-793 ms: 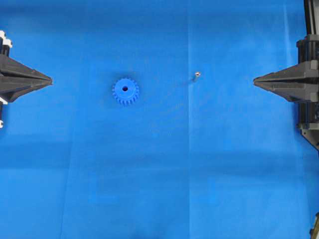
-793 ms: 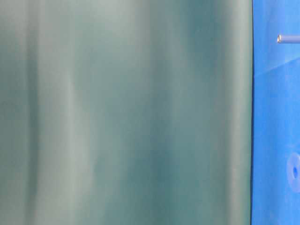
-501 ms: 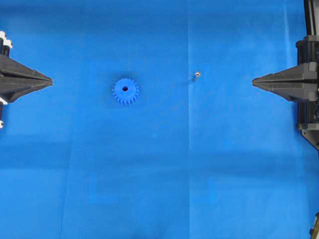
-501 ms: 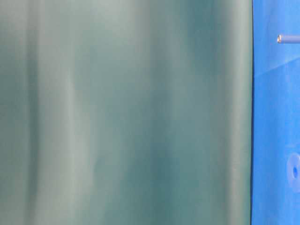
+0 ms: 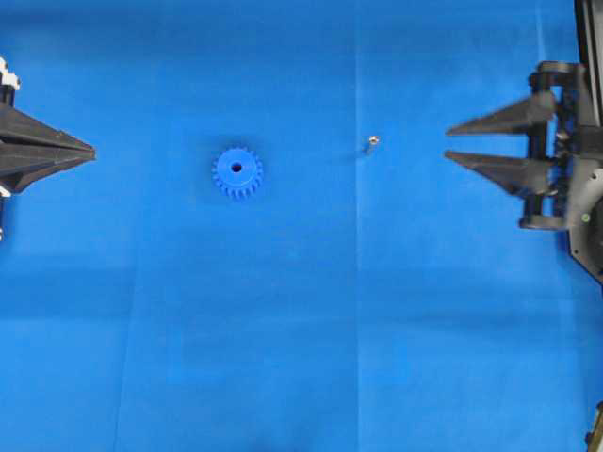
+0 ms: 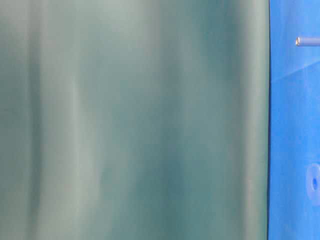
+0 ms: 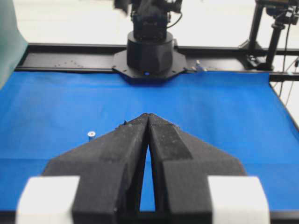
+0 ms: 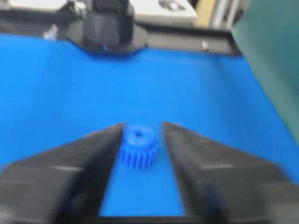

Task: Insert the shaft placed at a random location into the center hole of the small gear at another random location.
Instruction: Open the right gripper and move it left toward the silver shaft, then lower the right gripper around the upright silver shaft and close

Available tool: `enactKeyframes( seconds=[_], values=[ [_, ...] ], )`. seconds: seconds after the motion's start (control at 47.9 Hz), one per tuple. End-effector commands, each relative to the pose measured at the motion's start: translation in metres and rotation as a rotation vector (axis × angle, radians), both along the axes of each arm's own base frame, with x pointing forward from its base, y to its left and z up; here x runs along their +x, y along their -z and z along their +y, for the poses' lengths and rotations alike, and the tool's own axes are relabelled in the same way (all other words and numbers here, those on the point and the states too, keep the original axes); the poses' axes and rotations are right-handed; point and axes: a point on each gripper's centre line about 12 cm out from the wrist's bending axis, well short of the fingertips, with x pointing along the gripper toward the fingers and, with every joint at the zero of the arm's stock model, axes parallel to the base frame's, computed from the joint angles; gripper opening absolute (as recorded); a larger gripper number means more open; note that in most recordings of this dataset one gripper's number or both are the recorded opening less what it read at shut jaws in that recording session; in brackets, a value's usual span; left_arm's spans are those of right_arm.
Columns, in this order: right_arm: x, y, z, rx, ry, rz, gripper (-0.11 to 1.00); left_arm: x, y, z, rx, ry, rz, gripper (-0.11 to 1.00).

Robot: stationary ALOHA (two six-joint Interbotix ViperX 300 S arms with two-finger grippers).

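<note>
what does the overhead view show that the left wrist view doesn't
Only the overhead view shows the small gear with its center hole, and the right gripper with jaws apart, well short of the shaft. Only the left wrist view shows the opposite arm's base and the black frame beyond the cloth. Both show the blue cloth, the upright shaft, and the left gripper, jaws closed.

A teal curtain fills most of the table-level view; the small gear and shaft are clipped at its right edge.
</note>
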Motion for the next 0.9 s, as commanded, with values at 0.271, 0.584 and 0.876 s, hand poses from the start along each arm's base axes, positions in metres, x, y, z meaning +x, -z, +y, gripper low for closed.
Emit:
enactKeyframes(
  seconds=[0.271, 0.584, 0.876],
  values=[
    [0.039, 0.062, -0.025, 0.074, 0.115, 0.135, 0.76, 0.001, -0.003, 0.000, -0.002, -0.001, -0.009, 0.00],
    [0.059, 0.121, -0.044, 0.131, 0.226, 0.247, 0.77, 0.000, 0.000, 0.000, -0.002, -0.002, -0.003, 0.00],
    [0.074, 0.149, -0.048, 0.143, 0.247, 0.317, 0.76, 0.000, 0.003, 0.000, -0.002, -0.001, 0.012, 0.00]
  ],
)
